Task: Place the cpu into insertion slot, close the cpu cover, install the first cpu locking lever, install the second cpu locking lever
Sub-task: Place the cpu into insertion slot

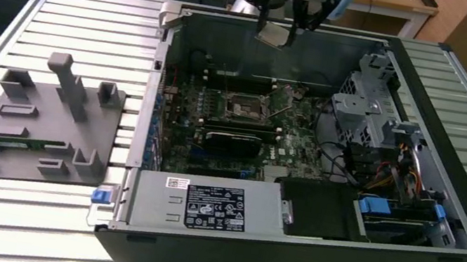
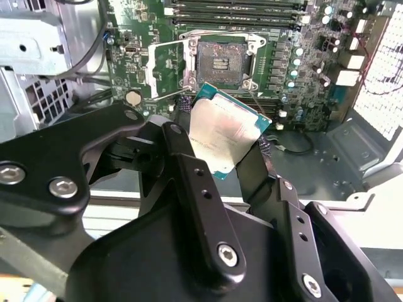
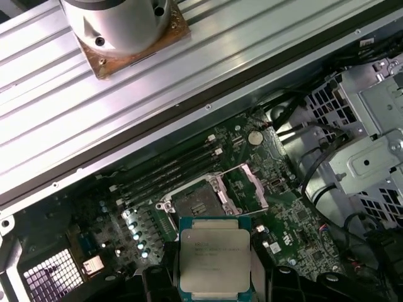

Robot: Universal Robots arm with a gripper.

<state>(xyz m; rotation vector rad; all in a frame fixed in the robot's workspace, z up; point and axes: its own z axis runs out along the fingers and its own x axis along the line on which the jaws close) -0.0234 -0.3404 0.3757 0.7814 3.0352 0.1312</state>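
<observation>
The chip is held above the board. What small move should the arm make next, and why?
Probably lower the end effector toward the insertion slot: it holds the cpu well above the board, the slot lies bare, and the cpu cover stands open.

No print can be read. The cpu (image 3: 215,258) bears faint lines of lettering on its metal top, too blurred to make out. A black label (image 1: 215,208) with white marks sits on the silver box (image 1: 145,203), well apart from the insertion slot (image 1: 245,108), and is equally illegible.
</observation>
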